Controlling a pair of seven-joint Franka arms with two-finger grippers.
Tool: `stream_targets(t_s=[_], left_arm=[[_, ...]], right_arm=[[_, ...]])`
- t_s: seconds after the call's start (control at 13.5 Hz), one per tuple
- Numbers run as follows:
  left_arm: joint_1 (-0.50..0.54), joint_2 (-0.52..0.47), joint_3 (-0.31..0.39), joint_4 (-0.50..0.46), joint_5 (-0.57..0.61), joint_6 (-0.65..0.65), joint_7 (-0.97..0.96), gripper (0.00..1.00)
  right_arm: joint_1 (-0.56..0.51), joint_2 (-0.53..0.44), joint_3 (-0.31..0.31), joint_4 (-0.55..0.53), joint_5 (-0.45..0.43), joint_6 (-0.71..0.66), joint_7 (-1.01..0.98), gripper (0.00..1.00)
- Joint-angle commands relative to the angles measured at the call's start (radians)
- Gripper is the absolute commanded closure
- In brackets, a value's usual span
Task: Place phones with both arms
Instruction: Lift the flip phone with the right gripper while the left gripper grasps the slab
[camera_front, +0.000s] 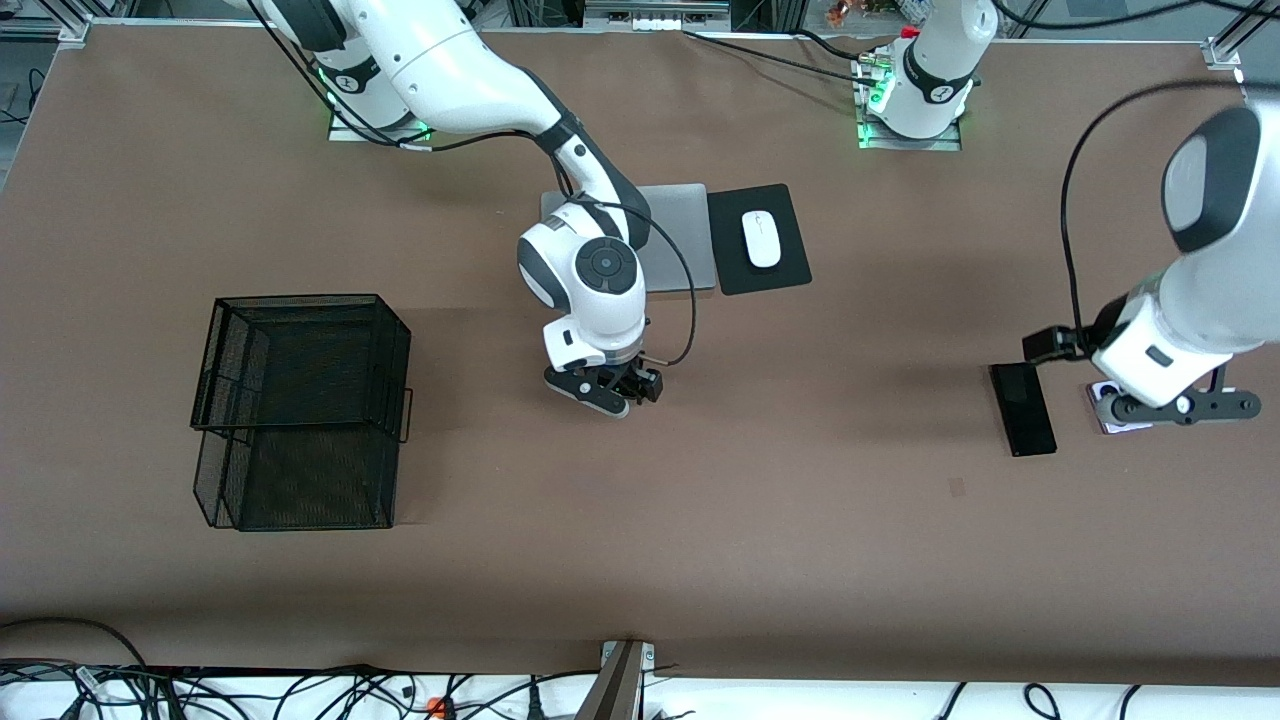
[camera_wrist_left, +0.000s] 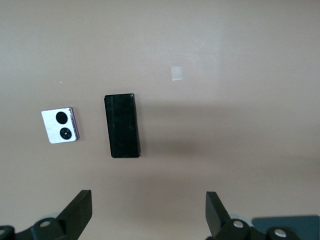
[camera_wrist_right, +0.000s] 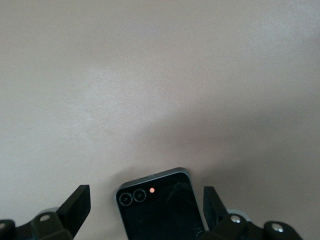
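Now we are seeing the right gripper hanging open over the black flip phone at mid-table, while the left gripper, also open, is hanging over the lavender-white flip phone lying just beside the slab phone.

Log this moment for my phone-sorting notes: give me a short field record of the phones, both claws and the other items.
black flip phone: on the table, between the right claw's open fingers
right claw: open, low over the table's middle
slab phone: flat on the table, toward the left arm's end
lavender-white flip phone: beside the slab phone, apart from it
left claw: open, empty, over the lavender-white flip phone
wire basket: toward the right arm's end
mouse: on a black pad, beside the laptop
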Motion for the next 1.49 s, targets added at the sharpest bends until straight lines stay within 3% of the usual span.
stream_targets(t_s=[0.0, 0.52, 0.67, 0.89, 0.97, 1.04, 1.11, 1.19, 1.26, 1.41], left_arm=[[0.023, -0.012, -0.011, -0.141, 0.015, 0.138, 0.011, 0.00], [0.143, 0.052, -0.010, -0.435, 0.055, 0.583, 0.076, 0.00], [0.193, 0.110, -0.011, -0.440, 0.125, 0.671, 0.076, 0.00], [0.204, 0.159, -0.013, -0.436, 0.116, 0.694, 0.059, 0.00], [0.206, 0.178, -0.013, -0.431, 0.116, 0.700, 0.059, 0.00], [0.218, 0.190, -0.013, -0.436, 0.116, 0.734, 0.059, 0.00], [0.229, 0.205, -0.013, -0.442, 0.116, 0.757, 0.060, 0.00], [0.236, 0.218, -0.014, -0.442, 0.116, 0.772, 0.060, 0.00], [0.240, 0.224, -0.014, -0.442, 0.116, 0.777, 0.062, 0.00], [0.249, 0.235, -0.016, -0.442, 0.115, 0.795, 0.062, 0.00]], right_arm=[[0.007, -0.007, 0.003, -0.024, -0.022, -0.001, -0.030, 0.00], [0.033, -0.006, 0.004, -0.068, -0.016, -0.002, -0.084, 0.00], [0.035, -0.006, 0.004, -0.077, -0.015, -0.005, -0.085, 0.00], [0.037, -0.006, 0.006, -0.090, -0.015, 0.001, -0.084, 0.00], [0.037, -0.006, 0.006, -0.090, -0.013, 0.004, -0.085, 0.08], [0.037, -0.006, 0.006, -0.090, -0.013, 0.004, -0.087, 0.32], [0.037, -0.006, 0.006, -0.088, -0.012, 0.002, -0.090, 0.67], [0.037, -0.007, 0.006, -0.085, -0.012, 0.002, -0.091, 0.89], [0.035, -0.014, 0.006, -0.082, -0.010, 0.002, -0.093, 1.00], [0.026, -0.041, 0.007, -0.071, -0.004, -0.019, -0.097, 1.00]])
